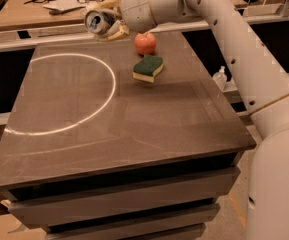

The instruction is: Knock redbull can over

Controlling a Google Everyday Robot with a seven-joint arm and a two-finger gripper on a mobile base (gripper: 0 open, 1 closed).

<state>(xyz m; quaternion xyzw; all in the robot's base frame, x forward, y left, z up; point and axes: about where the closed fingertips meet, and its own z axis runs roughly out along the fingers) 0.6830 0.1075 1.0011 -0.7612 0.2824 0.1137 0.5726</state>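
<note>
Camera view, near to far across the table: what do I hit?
sponge → apple → redbull can, tilted at the table's far edge, with the gripper at it.

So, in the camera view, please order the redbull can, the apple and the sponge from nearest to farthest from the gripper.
The gripper is above the middle of the far edge of the table.
1. redbull can: right at the gripper, tilted.
2. apple: to the gripper's right, near the far edge.
3. sponge: nearer the camera than the apple.
</note>
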